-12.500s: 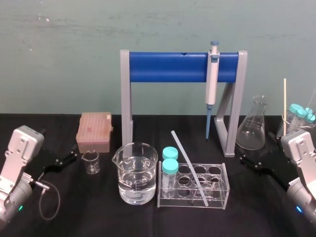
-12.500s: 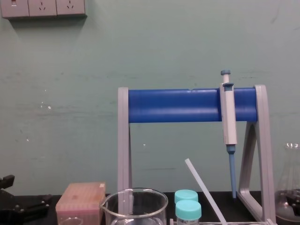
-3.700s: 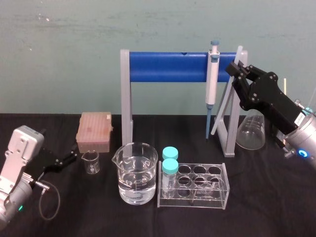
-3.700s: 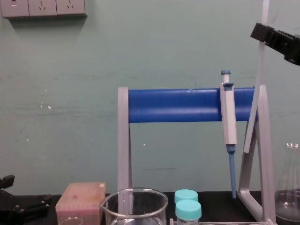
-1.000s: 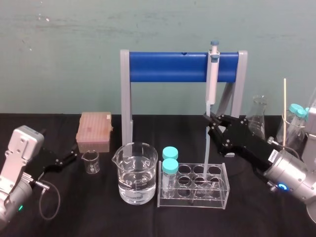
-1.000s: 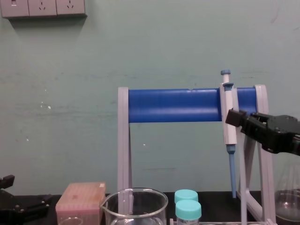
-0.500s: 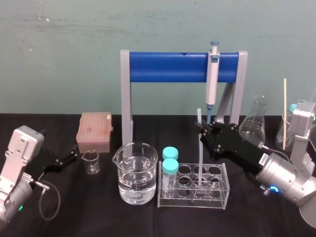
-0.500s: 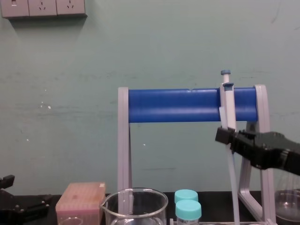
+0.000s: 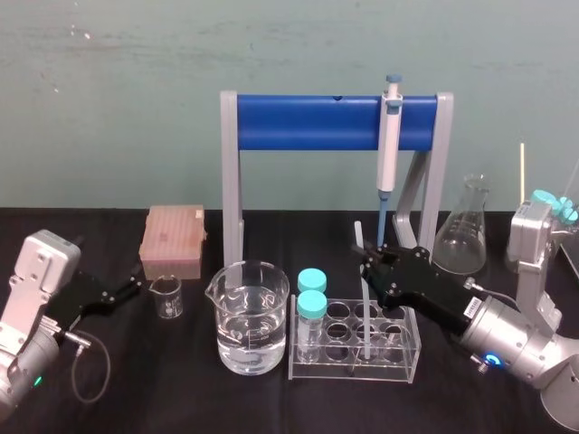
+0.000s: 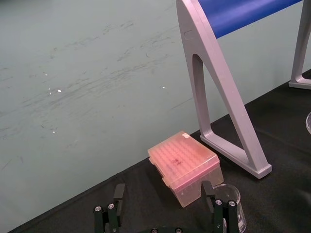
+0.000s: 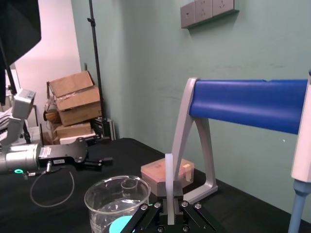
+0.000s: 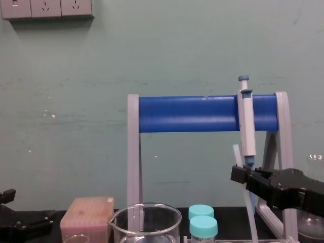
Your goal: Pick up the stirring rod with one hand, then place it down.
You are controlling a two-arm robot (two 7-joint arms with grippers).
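Well, head view first: we find the right gripper (image 9: 369,268) clamped on the rod (image 9: 358,237), over the rack (image 9: 409,354). The rod stands near upright, its top leaning slightly left and its lower end down inside the rack. Two capped tubes (image 9: 311,294) and the beaker (image 9: 251,316) stand to its left; the pipette (image 9: 389,154) hangs on the stand (image 9: 308,122) just behind. The left gripper (image 9: 127,291) sits parked far left, near the tip box (image 9: 174,240).

Left wrist view: we note its jaws spread apart, holding nothing.

Right wrist view: the rod (image 11: 169,179) rises straight up from between the pinching jaws.

Chest view: the rod (image 12: 236,154) runs steeply, crossing before the pipette's tip.
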